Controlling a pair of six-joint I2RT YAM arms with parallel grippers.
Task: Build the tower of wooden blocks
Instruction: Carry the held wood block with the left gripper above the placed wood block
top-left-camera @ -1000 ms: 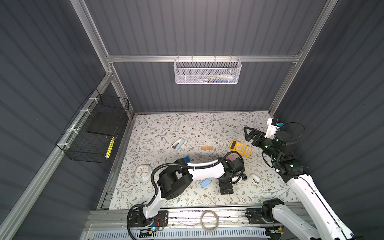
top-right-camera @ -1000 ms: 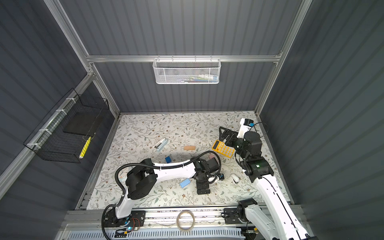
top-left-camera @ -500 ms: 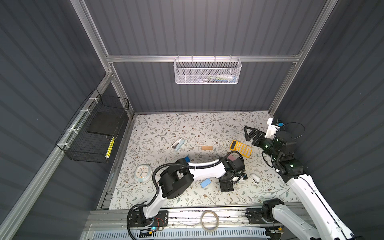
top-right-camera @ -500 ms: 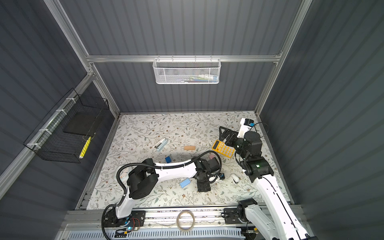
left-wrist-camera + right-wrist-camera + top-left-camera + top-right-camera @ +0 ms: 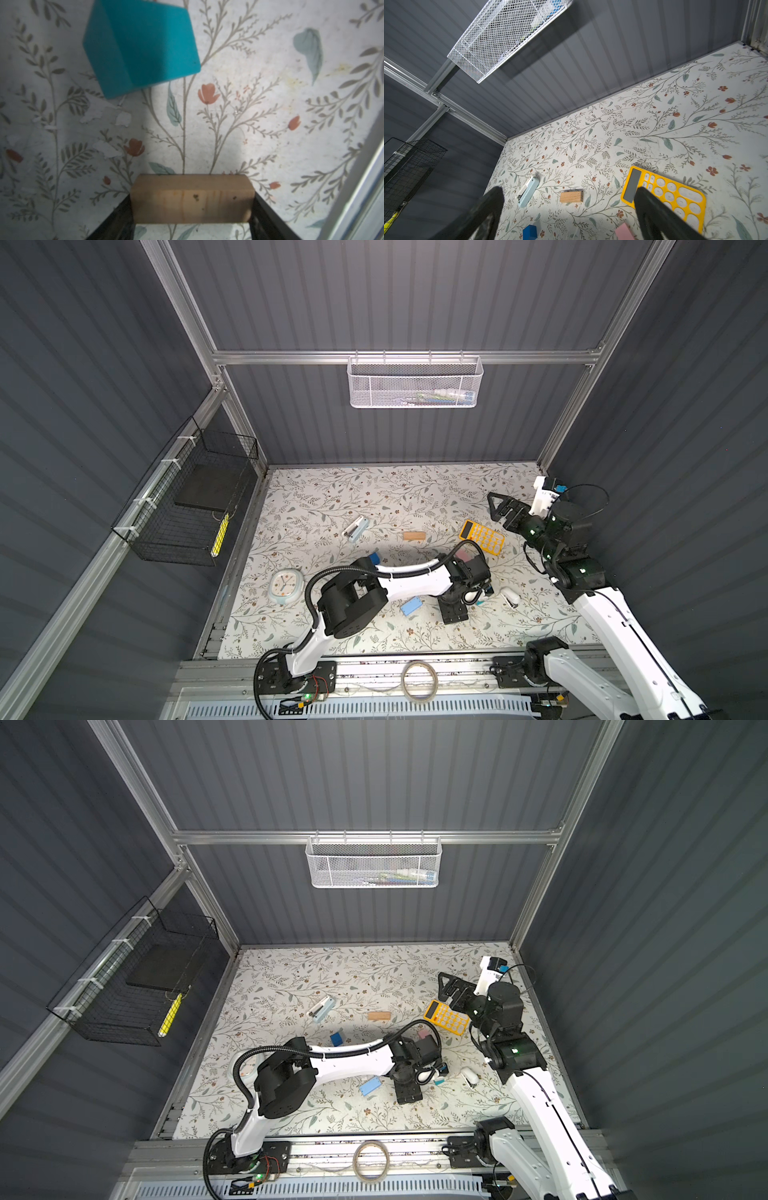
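Note:
My left gripper point(image 5: 192, 207) is shut on a plain tan bar point(image 5: 192, 199), held across its two black fingers low over the floral mat. In both top views this gripper point(image 5: 454, 611) point(image 5: 409, 1092) points down near the front middle. A teal block point(image 5: 141, 47) lies just beyond it. A light blue block point(image 5: 411, 606), a dark blue block point(image 5: 374, 558), a pink block point(image 5: 424, 1033) and a second tan bar point(image 5: 414, 536) lie scattered nearby. My right gripper point(image 5: 498, 506) point(image 5: 569, 207) hangs open and empty above the calculator.
A yellow calculator point(image 5: 482, 539) lies at the right and a pale stapler point(image 5: 356, 528) toward the left. A round clock point(image 5: 285, 586) sits near the left edge, and a small white object point(image 5: 510, 597) lies right of the left gripper. Wire baskets hang on the walls.
The left gripper's jaws have drawn in onto the tan bar. Neither arm has shifted noticeably, and the right gripper stays open.

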